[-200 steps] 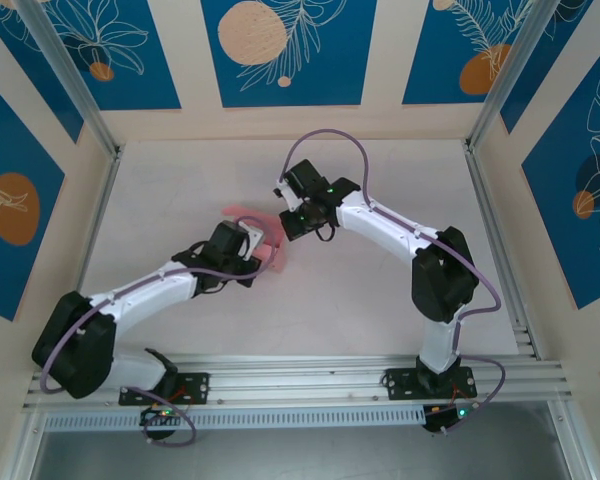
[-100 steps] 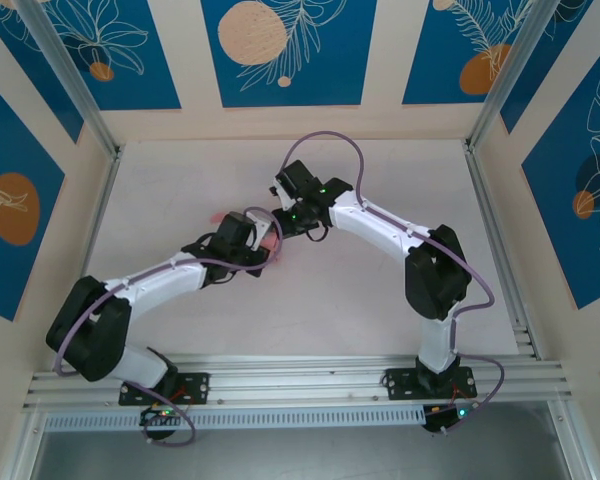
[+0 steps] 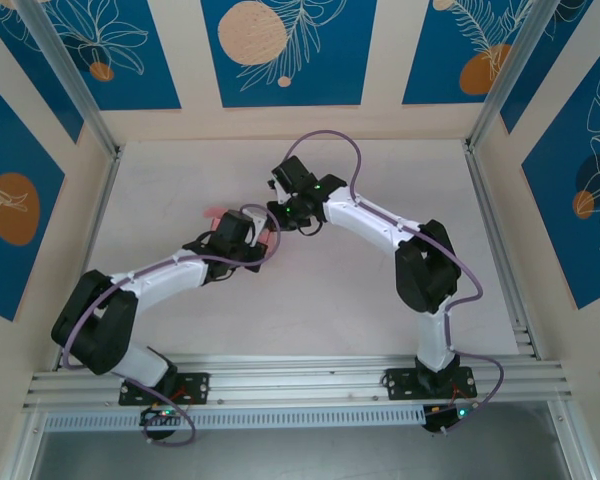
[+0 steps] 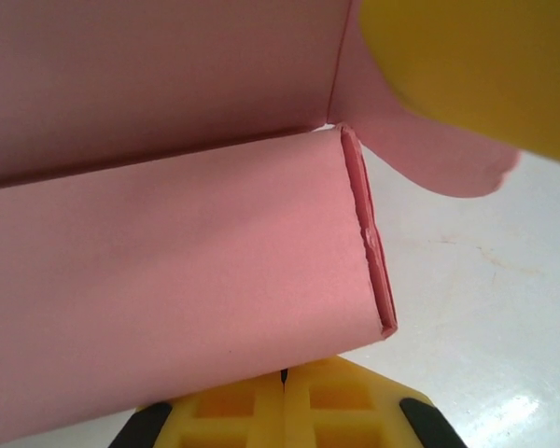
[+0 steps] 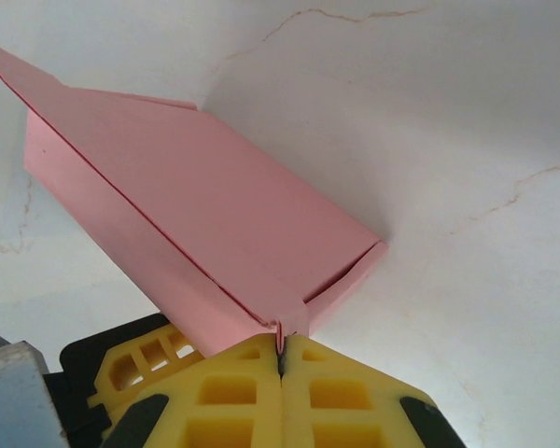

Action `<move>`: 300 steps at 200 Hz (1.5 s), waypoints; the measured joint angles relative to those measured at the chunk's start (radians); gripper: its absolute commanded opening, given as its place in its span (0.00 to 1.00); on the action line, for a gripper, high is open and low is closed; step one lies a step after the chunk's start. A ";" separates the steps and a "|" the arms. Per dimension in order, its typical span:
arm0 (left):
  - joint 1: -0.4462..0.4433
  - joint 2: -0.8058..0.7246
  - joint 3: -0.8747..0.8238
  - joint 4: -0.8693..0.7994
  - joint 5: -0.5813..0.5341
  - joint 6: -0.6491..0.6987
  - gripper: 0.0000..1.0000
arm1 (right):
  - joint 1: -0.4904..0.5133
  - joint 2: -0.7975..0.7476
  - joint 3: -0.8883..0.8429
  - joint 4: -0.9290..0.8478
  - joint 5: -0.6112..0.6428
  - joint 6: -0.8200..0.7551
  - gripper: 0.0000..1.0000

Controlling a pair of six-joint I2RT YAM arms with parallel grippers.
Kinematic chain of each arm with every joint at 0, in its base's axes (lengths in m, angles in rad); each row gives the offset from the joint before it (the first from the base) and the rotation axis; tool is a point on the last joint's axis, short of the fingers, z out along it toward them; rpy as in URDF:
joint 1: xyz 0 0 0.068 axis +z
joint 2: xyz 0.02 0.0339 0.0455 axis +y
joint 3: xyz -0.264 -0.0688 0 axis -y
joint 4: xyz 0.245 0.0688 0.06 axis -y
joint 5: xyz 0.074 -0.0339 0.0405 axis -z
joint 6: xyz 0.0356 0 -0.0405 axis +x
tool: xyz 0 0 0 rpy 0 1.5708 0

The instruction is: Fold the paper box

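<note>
The pale pink paper box is partly folded, with raised walls and a pointed flap sticking out at its far end. My right gripper is shut on a thin corner tab of the box. My left gripper has its yellow fingers pressed together, and their tips sit under a long pink wall of the box; I see no paper between them. From above, the left gripper and the right gripper meet mid-table, and a pink bit of the box peeks out beside the left wrist.
The white tabletop lies open to the right and front. Aluminium rails line the sides, and a rail runs along the near edge. Purple cables loop over both arms. A yellow finger of the right gripper looms in the left wrist view.
Both grippers and the box have shifted only a little, the grippers closer together. The left wrist now covers more of the box, so less pink shows from above.
</note>
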 measured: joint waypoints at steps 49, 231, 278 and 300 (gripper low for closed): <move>0.009 0.008 0.000 0.016 0.000 0.000 0.00 | -0.014 0.015 0.008 0.016 -0.047 0.051 0.00; 0.051 -0.068 -0.070 0.063 0.064 -0.044 0.09 | 0.019 0.105 0.124 -0.003 -0.025 0.160 0.01; 0.114 -0.357 -0.163 0.045 0.047 -0.114 0.39 | 0.032 0.122 0.164 -0.045 0.000 0.145 0.01; 0.201 -0.490 -0.182 0.038 -0.038 -0.142 0.43 | 0.032 0.127 0.175 -0.056 0.000 0.137 0.01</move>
